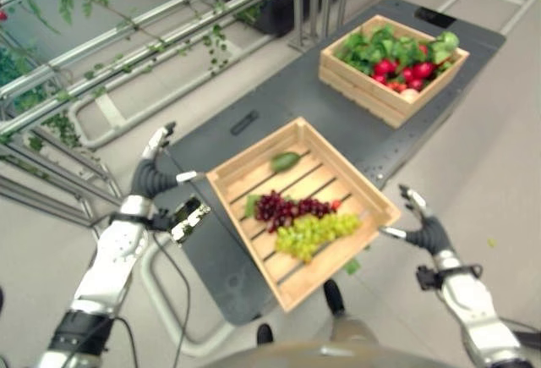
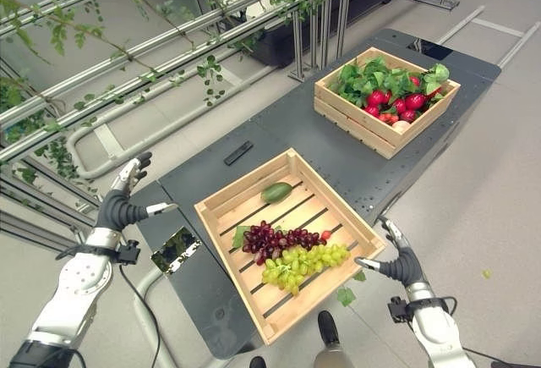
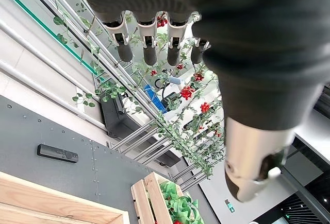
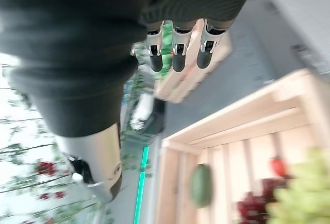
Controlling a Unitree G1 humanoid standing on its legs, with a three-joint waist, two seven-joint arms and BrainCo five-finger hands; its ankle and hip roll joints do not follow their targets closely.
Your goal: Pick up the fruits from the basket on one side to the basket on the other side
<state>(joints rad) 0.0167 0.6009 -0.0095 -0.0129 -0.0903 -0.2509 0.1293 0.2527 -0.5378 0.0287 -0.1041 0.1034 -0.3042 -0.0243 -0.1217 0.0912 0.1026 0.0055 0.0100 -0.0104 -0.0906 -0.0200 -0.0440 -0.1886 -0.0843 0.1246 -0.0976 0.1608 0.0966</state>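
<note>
On the dark tabletop I see two wooden crates: the far crate heaped with leafy greens and red fruit, the near crate holding an avocado, dark red grapes and green grapes. A black remote lies behind the near crate. My left hand hangs off the near crate's left side, my right hand off its right corner. Both sets of fingers are released, straight, grasping nothing; the fruit lies clear of them, inside the crate.
</note>
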